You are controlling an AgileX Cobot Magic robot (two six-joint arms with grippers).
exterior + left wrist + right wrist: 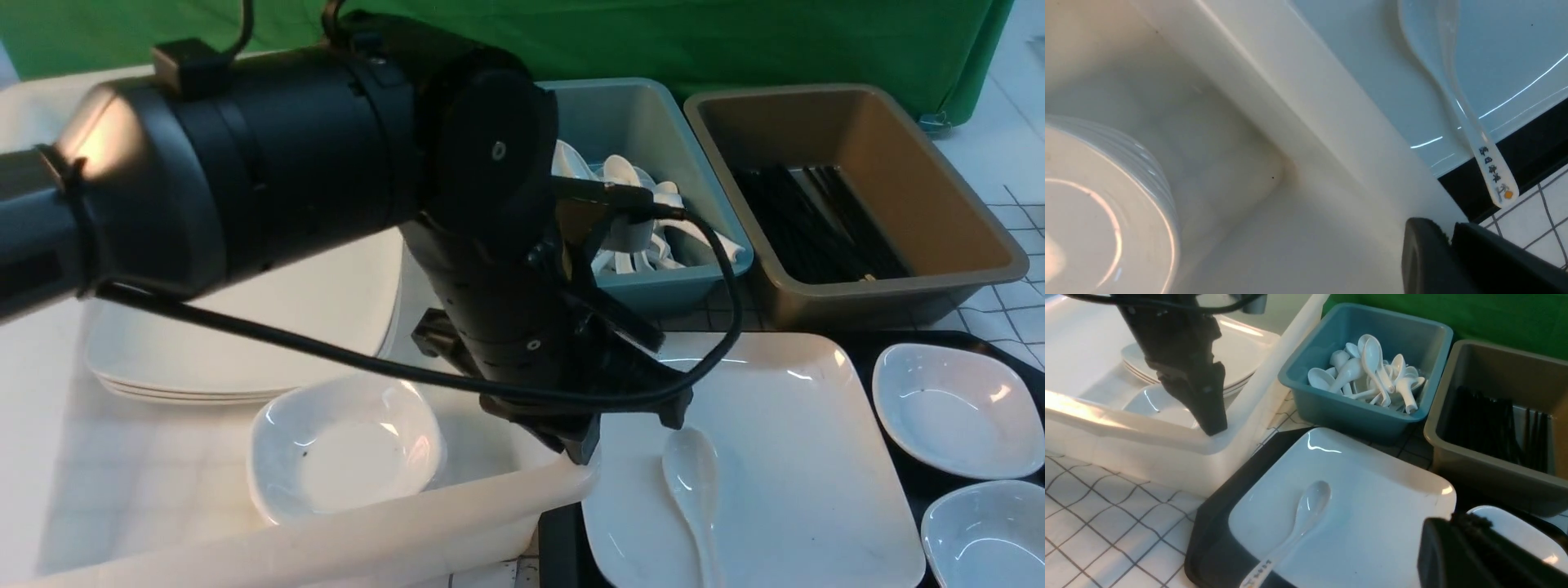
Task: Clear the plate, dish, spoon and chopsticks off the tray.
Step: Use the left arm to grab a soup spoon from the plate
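Note:
The large white square plate (804,445) lies on the black tray (558,541), and the white spoon (692,478) rests on the plate. Two small white dishes (957,410) sit at the tray's right end. Black chopsticks (818,222) lie in the brown tub. My left gripper (581,447) hangs over the white tub's right rim beside the tray, fingers together and holding nothing. My right gripper (1453,523) is out of the front view. In its wrist view it is shut and empty, above the plate's (1372,506) corner near a dish (1515,535).
The white tub (457,523) on the left holds a stack of square plates (245,343) and a small dish (347,445). A teal tub (637,122) full of spoons and the brown tub (898,294) stand behind the tray. Green cloth hangs at the back.

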